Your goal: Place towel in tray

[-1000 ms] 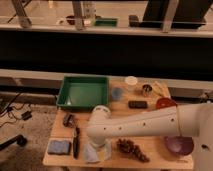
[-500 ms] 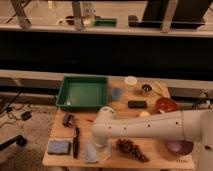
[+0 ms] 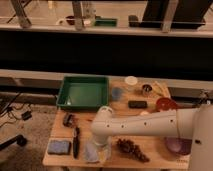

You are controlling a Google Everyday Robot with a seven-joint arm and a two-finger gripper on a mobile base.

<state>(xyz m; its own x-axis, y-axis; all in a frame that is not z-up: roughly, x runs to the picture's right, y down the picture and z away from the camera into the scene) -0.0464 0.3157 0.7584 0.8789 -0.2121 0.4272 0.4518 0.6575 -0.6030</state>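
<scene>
While the gripper [image 3: 101, 145] hangs just above the towel [image 3: 91, 153] at the table's [image 3: 157, 152] front edge, jaws apart, it should descend straight and pinch a fold. Then lift it clear of the green tray's [image 3: 84, 77] near wall.

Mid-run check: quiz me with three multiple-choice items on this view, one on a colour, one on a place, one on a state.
1. What colour is the tray?
A) green B) red C) white

2. Where does the towel lie?
A) in the tray B) near the front edge of the table, beside the sponge C) on the floor

3. What does the tray hold?
A) the towel B) the sponge C) nothing

Answers:
1 A, its walls and floor are green.
2 B, it lies by the sponge, with the claw low over it.
3 C, its floor shows bare.
</scene>
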